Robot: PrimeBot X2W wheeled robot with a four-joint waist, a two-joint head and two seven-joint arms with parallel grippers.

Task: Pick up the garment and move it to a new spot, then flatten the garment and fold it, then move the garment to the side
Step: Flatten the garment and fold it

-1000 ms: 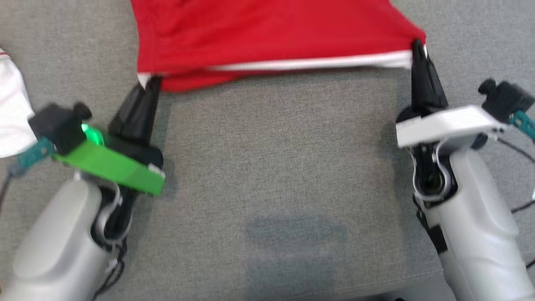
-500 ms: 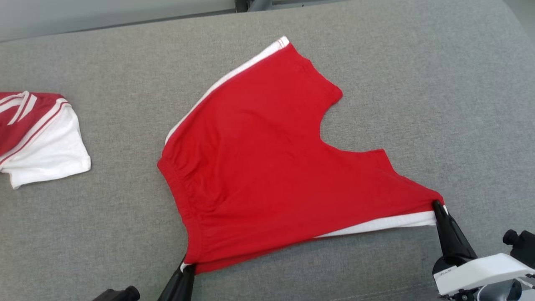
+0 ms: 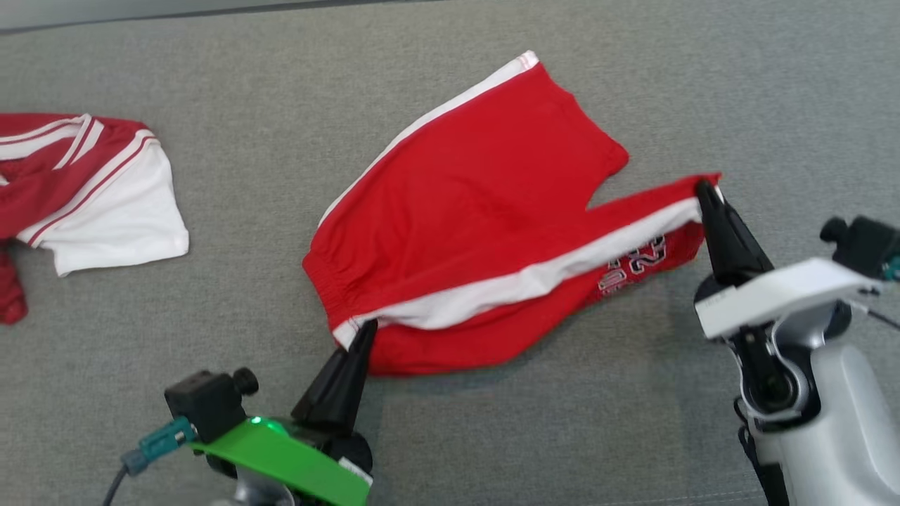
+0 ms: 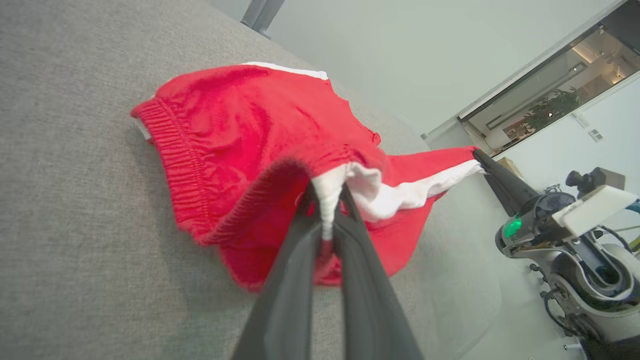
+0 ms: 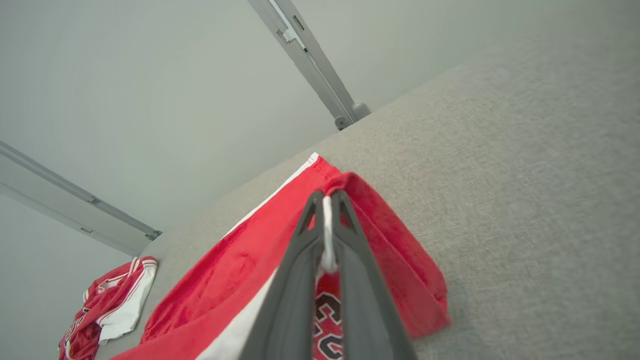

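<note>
Spanning the gap between two clenched grips, the red garment (image 3: pixel 478 211) lies mid-counter (image 3: pixel 492 436). The left pincer (image 3: pixel 362 330) pinches its waistband corner and the right pincer (image 3: pixel 703 190) its leg hem. The white-striped edge runs between them, and the rest of the cloth lies beyond, away from the robot.

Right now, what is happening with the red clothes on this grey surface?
The robot holds a pair of red shorts with both grippers shut. The left gripper pinches the waistband corner, the right gripper a leg hem, lifting that white-striped edge above the grey surface. A red-and-white jersey lies apart at the left.
</note>
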